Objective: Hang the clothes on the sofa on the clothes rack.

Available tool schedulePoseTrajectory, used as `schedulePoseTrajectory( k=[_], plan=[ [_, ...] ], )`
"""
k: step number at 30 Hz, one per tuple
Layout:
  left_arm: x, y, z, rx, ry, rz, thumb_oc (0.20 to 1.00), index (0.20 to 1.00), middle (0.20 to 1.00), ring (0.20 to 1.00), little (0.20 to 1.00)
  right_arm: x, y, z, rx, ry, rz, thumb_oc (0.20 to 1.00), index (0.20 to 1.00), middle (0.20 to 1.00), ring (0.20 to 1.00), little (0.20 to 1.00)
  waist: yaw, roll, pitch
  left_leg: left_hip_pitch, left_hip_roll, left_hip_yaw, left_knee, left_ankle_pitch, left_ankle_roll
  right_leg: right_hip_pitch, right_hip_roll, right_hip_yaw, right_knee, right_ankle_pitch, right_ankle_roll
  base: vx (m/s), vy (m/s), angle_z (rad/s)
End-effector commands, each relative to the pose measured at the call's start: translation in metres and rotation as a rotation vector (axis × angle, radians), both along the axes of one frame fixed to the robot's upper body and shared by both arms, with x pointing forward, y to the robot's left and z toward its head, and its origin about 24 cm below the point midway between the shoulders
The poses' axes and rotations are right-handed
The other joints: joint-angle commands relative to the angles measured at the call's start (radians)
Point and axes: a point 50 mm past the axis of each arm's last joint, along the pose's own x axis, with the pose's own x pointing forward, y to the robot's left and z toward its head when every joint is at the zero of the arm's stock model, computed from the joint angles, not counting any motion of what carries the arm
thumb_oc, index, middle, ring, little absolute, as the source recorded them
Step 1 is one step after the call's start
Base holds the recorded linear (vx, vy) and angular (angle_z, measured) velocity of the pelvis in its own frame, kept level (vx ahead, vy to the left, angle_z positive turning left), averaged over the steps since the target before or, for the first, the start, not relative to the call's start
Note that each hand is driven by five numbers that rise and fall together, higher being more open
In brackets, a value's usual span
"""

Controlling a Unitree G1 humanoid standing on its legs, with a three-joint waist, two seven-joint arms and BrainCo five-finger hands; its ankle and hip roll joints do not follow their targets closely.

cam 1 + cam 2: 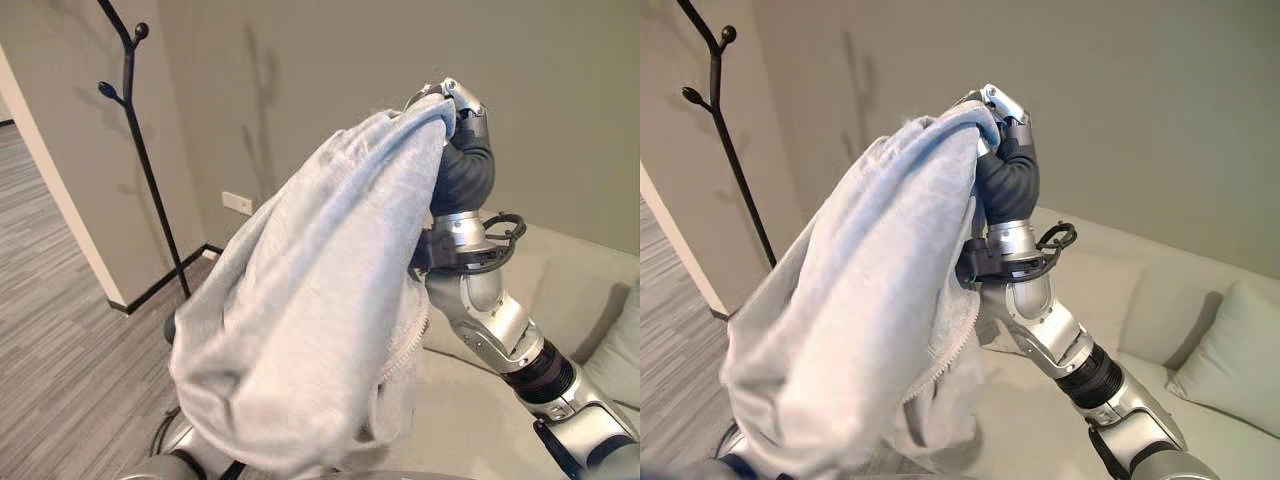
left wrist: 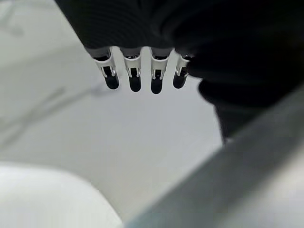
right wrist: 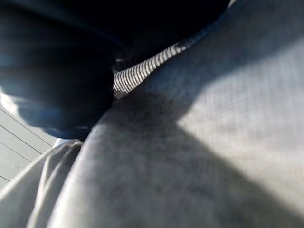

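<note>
A light grey zip-up garment [image 1: 300, 320] hangs in the air in front of me, and its zip edge [image 1: 945, 355] runs down the right side. My right hand [image 1: 465, 112] is raised high above the sofa [image 1: 1140, 300], fingers curled round the garment's top edge. The cloth [image 3: 213, 142] lies right against that hand, with zip teeth [image 3: 142, 71] beside the dark cover. The black clothes rack [image 1: 140, 150] stands against the wall to the far left, apart from the garment. My left hand [image 2: 135, 76] has its fingers relaxed with nothing between them, and grey cloth [image 2: 237, 190] passes beside it.
The pale sofa carries a light cushion [image 1: 1240, 350] at its right end. A wall corner [image 1: 60, 200] juts out left of the rack, with grey wood floor [image 1: 50, 350] beyond and in front. A white wall socket [image 1: 237, 203] sits low behind the garment.
</note>
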Motion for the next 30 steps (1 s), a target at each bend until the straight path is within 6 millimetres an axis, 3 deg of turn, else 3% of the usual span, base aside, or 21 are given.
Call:
schedulePoseTrajectory(
  k=[1, 4, 6, 7, 10, 12, 13, 14, 15, 16, 18, 20, 23, 24, 25, 27, 28, 29, 30],
  plan=[
    [0.0, -0.062, 0.024, -0.283, 0.077, -0.222, 0.2, 0.2, 0.2, 0.2, 0.2, -0.008, 0.003, 0.045, 0.153, -0.16, 0.031, 0.2, 0.2, 0.2, 0.2, 0.2, 0.027, 0.011, 0.065, -0.066, -0.01, -0.099, 0.0, -0.047, 0.04, 0.075, -0.084, 0.034, 0.002, 0.048, 0.09, -0.04, 0.01, -0.04],
    [-0.007, -0.07, 0.02, -0.373, 0.157, -0.255, 0.2, 0.2, 0.2, 0.2, 0.2, -0.009, 0.004, 0.044, 0.168, -0.154, 0.015, 0.2, 0.2, 0.2, 0.2, 0.2, 0.03, 0.002, 0.074, -0.067, -0.014, -0.095, 0.0, -0.048, 0.043, 0.068, -0.092, 0.035, 0.001, 0.071, 0.093, -0.05, -0.016, -0.02],
    [-0.008, -0.065, 0.018, -0.453, 0.181, -0.232, 0.2, 0.2, 0.2, 0.2, 0.2, -0.01, 0.005, 0.044, 0.162, -0.156, 0.009, 0.2, 0.2, 0.2, 0.2, 0.2, 0.039, 0.0, 0.092, -0.071, -0.01, -0.079, 0.0, -0.042, 0.045, 0.051, -0.098, 0.019, 0.015, 0.104, 0.097, -0.1, -0.062, -0.07],
    [-0.009, -0.06, 0.018, -0.497, 0.186, -0.225, 0.2, 0.2, 0.2, 0.2, 0.2, -0.009, 0.002, 0.044, 0.163, -0.155, -0.008, 0.2, 0.2, 0.2, 0.2, 0.2, 0.046, 0.005, 0.101, -0.077, -0.003, -0.075, 0.0, -0.037, 0.047, 0.048, -0.095, 0.004, 0.033, 0.093, 0.093, -0.12, -0.025, -0.15],
    [-0.011, -0.039, 0.023, -0.615, 0.177, -0.221, 0.2, 0.2, 0.2, 0.2, 0.2, -0.011, -0.012, 0.039, 0.153, -0.161, -0.064, 0.2, 0.2, 0.2, 0.2, 0.2, 0.053, 0.041, 0.123, -0.103, 0.022, -0.074, 0.0, -0.007, 0.057, 0.038, -0.032, 0.003, 0.169, -0.032, 0.048, -0.15, 0.047, -0.03],
    [-0.013, -0.014, 0.032, -0.653, 0.113, -0.192, 0.2, 0.2, 0.2, 0.2, 0.2, -0.014, -0.025, 0.035, 0.142, -0.177, -0.115, 0.2, 0.2, 0.2, 0.2, 0.2, 0.062, 0.07, 0.129, -0.127, 0.033, -0.072, 0.0, 0.015, 0.067, 0.031, 0.025, -0.008, 0.289, -0.128, 0.023, -0.14, 0.059, 0.04],
    [-0.013, -0.014, 0.032, -0.653, 0.113, -0.192, 0.2, 0.2, 0.2, 0.2, 0.2, -0.014, -0.025, 0.035, 0.142, -0.177, -0.115, 0.2, 0.2, 0.2, 0.2, 0.2, 0.062, 0.07, 0.129, -0.127, 0.033, -0.072, 0.0, 0.015, 0.067, 0.031, 0.025, -0.008, 0.289, -0.128, 0.023, -0.12, 0.038, -0.38],
    [-0.02, 0.011, 0.032, -0.674, 0.09, -0.163, 0.2, 0.2, 0.2, 0.2, 0.2, -0.017, -0.04, 0.027, 0.124, -0.17, -0.175, 0.2, 0.2, 0.2, 0.2, 0.2, 0.072, 0.084, 0.124, -0.153, 0.031, -0.078, 0.0, 0.035, 0.072, 0.022, 0.089, -0.011, 0.371, -0.2, 0.005, -0.12, -0.011, -0.2],
    [-0.031, 0.077, 0.03, -0.634, 0.011, 0.022, 0.2, 0.2, 0.2, 0.2, 0.2, -0.024, -0.062, 0.013, 0.095, -0.15, -0.264, 0.2, 0.2, 0.2, 0.2, 0.2, 0.106, 0.084, 0.109, -0.178, 0.004, -0.086, 0.0, 0.051, 0.072, 0.07, 0.153, -0.028, 0.362, -0.303, -0.031, -0.13, -0.014, -0.01],
    [-0.032, 0.077, 0.03, -0.633, 0.012, 0.024, 0.2, 0.2, 0.2, 0.2, 0.2, -0.024, -0.062, 0.013, 0.095, -0.149, -0.263, 0.2, 0.2, 0.2, 0.2, 0.2, 0.105, 0.085, 0.105, -0.181, 0.007, -0.087, 0.0, 0.054, 0.071, 0.071, 0.156, -0.03, 0.353, -0.296, -0.032, -0.04, -0.065, 0.35],
    [-0.045, 0.12, 0.032, -0.582, -0.049, 0.16, 0.2, 0.2, 0.2, 0.2, 0.2, -0.028, -0.072, 0.006, 0.066, -0.13, -0.307, 0.2, 0.2, 0.2, 0.2, 0.2, 0.128, 0.073, 0.094, -0.19, -0.007, -0.097, 0.0, 0.056, 0.067, 0.102, 0.17, -0.025, 0.284, -0.316, -0.046, -0.01, -0.104, 0.06],
    [-0.063, 0.17, 0.04, -0.51, -0.15, 0.351, 0.2, 0.2, 0.2, 0.2, 0.2, -0.033, -0.079, -0.002, 0.029, -0.115, -0.311, 0.2, 0.2, 0.2, 0.2, 0.2, 0.148, 0.08, 0.088, -0.199, -0.01, -0.092, 0.0, 0.06, 0.053, 0.134, 0.193, -0.005, 0.173, -0.311, -0.048, 0.01, -0.105, -0.18],
    [-0.103, 0.235, 0.08, -0.271, -0.418, 0.622, 0.2, 0.2, 0.2, 0.2, 0.2, -0.039, -0.097, -0.03, -0.143, -0.006, -0.318, 0.2, 0.2, 0.2, 0.2, 0.2, 0.159, 0.123, 0.054, -0.246, -0.016, -0.139, 0.0, 0.087, 0.026, 0.193, 0.189, -0.021, -0.031, -0.232, -0.034, 0.0, 0.014, -0.09],
    [-0.103, 0.235, 0.08, -0.27, -0.418, 0.623, 0.2, 0.2, 0.2, 0.2, 0.2, -0.039, -0.097, -0.03, -0.144, -0.006, -0.317, 0.2, 0.2, 0.2, 0.2, 0.2, 0.155, 0.123, 0.053, -0.248, -0.017, -0.142, 0.0, 0.089, 0.026, 0.195, 0.19, -0.025, -0.036, -0.229, -0.034, -0.25, 0.18, 0.52],
    [-0.093, 0.229, 0.106, -0.27, -0.569, 0.592, 0.2, 0.2, 0.2, 0.2, 0.2, -0.035, -0.099, -0.038, -0.198, 0.022, -0.328, 0.2, 0.2, 0.2, 0.2, 0.2, 0.158, 0.122, 0.085, -0.297, 0.023, -0.141, 0.01, 0.117, -0.012, 0.185, 0.145, -0.054, -0.047, -0.206, -0.018, -0.3, 0.208, 0.82],
    [-0.088, 0.219, 0.114, -0.288, -0.631, 0.556, 0.2, 0.2, 0.2, 0.2, 0.2, -0.034, -0.099, -0.04, -0.22, 0.021, -0.333, 0.2, 0.2, 0.2, 0.2, 0.2, 0.137, 0.119, 0.099, -0.292, 0.101, -0.081, 0.04, 0.108, -0.028, 0.158, 0.104, -0.089, -0.04, -0.185, -0.01, -0.28, 0.279, 1.06],
    [-0.084, 0.21, 0.113, -0.323, -0.631, 0.512, 0.2, 0.2, 0.2, 0.2, 0.2, -0.035, -0.102, -0.042, -0.24, 0.027, -0.347, 0.2, 0.2, 0.2, 0.2, 0.2, 0.121, 0.116, 0.096, -0.27, 0.195, -0.056, 0.058, 0.124, -0.048, 0.144, 0.071, -0.113, -0.038, -0.175, -0.006, -0.1, 0.42, 0.95],
    [-0.081, 0.202, 0.104, -0.328, -0.57, 0.467, 0.272, 0.272, 0.272, 0.272, 0.272, -0.036, -0.104, -0.04, -0.258, 0.018, -0.36, 0.2, 0.2, 0.2, 0.2, 0.2, 0.106, 0.117, 0.083, -0.252, 0.298, -0.057, 0.059, 0.169, -0.07, 0.14, 0.039, -0.126, -0.032, -0.177, 0.002, -0.01, 0.496, 0.62],
    [-0.078, 0.199, 0.098, -0.312, -0.535, 0.446, 1.0, 1.0, 1.0, 1.0, 1.0, -0.037, -0.105, -0.038, -0.262, 0.003, -0.368, 0.2, 0.2, 0.2, 0.2, 0.2, 0.105, 0.122, 0.078, -0.246, 0.349, -0.087, 0.059, 0.22, -0.09, 0.137, 0.028, -0.125, -0.025, -0.179, 0.006, 0.07, 0.425, 0.22]
  ],
)
